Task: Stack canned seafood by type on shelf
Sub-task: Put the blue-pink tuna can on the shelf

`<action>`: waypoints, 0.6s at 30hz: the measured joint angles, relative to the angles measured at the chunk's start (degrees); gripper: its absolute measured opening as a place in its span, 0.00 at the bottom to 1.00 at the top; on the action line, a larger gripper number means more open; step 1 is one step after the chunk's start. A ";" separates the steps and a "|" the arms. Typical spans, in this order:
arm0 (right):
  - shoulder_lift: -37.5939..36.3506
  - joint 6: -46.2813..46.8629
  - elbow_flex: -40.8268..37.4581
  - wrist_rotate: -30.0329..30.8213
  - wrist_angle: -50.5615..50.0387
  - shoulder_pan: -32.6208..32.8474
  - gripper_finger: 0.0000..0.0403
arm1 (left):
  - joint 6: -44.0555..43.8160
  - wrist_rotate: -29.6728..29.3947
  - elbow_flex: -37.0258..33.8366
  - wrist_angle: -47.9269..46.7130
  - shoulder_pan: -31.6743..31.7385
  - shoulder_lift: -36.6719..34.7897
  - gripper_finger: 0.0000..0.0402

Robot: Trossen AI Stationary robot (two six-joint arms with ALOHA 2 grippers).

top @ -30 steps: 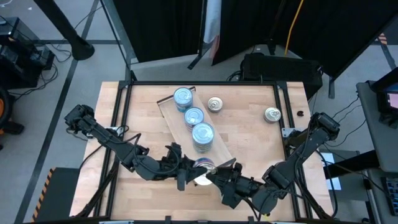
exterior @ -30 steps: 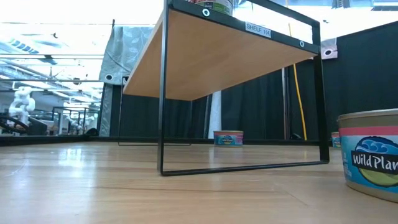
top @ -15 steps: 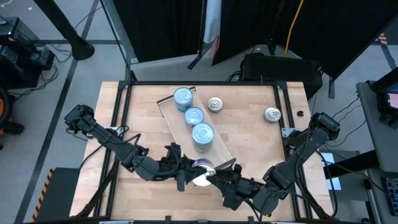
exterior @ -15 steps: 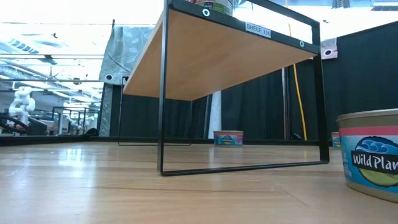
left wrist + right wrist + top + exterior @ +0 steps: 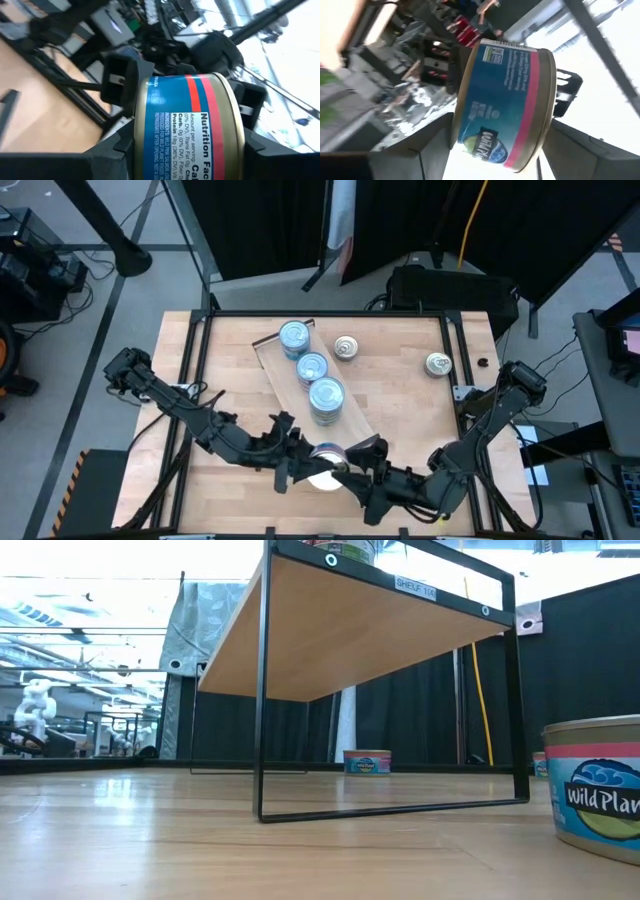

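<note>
Tins of seafood are what we are sorting, and the one that matters now is held up between our two end effectors, well above the near part of the worktop [image 5: 410, 400], just off the near end of the shelf [image 5: 352, 425]. In the high view this blue-labelled tin [image 5: 326, 453] lies between the left end effector [image 5: 292, 463] and the right end effector [image 5: 362, 476], which face each other across it. Our left wrist view shows the tin clamped between the left fingers [image 5: 112, 150], turned on its side so that its flat faces look sideways. Our right wrist view shows the right fingers [image 5: 432, 145] standing on both sides of the same tin; we cannot tell whether they press on it or have let go.

Three stacks with light-blue tops [image 5: 313, 367] run along the shelf, the nearest [image 5: 327, 394] just beyond the held tin. Two silvery-topped tins stand on the bare worktop, one [image 5: 346, 347] beside the shelf's far half and one [image 5: 438, 363] well off to the right.

We judge this a handover. The shelf lies beyond both end effectors, and the tin's short axis must come upright before it can sit on a stack. Both arms are about equally near.
</note>
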 joint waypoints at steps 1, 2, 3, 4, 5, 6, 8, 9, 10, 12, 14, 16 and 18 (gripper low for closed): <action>0.00 -1.58 0.00 -0.88 0.77 0.02 0.67 | 0.50 0.80 0.02 0.40 0.09 0.00 0.47; 0.00 -2.80 0.00 -1.29 1.44 0.02 0.67 | 1.53 0.92 0.02 0.81 0.11 0.00 0.47; 0.00 -3.22 0.00 -1.84 1.55 0.02 0.66 | 2.72 0.93 0.02 1.12 0.11 0.00 0.47; 0.00 -3.27 0.00 -2.36 1.47 0.02 0.65 | 3.84 0.89 0.02 1.45 0.11 0.00 0.47; -0.02 -3.27 0.00 -2.76 1.40 -0.03 0.63 | 4.83 0.83 0.02 1.72 0.13 0.00 0.47; -0.04 -3.16 0.00 -2.84 1.26 -0.04 0.61 | 5.89 0.77 0.02 2.04 0.26 0.00 0.47; -0.04 -3.05 0.00 -2.78 0.92 -0.03 0.56 | 7.19 0.69 0.02 2.43 0.40 0.00 0.47; -0.04 -3.03 0.00 -2.73 0.85 -0.03 0.53 | 7.30 0.69 0.02 2.49 0.49 0.00 0.47; -0.04 -2.78 0.00 -2.71 0.82 -0.03 0.50 | 7.56 0.64 0.02 2.52 0.51 0.00 0.47; -0.04 -2.53 0.00 -2.19 0.13 -0.03 0.45 | 8.30 0.30 0.02 2.33 0.68 0.00 0.50; -0.04 -2.59 0.00 -2.43 -0.73 -0.03 0.41 | 9.18 0.16 0.02 2.35 0.76 0.00 0.54; -0.04 -2.38 0.00 -2.96 -1.96 0.02 0.41 | 10.07 -0.49 0.02 2.74 0.77 0.00 0.60; -0.04 -1.38 0.00 -2.94 -2.16 0.06 0.42 | 10.38 -2.16 0.02 3.01 0.74 -0.01 0.66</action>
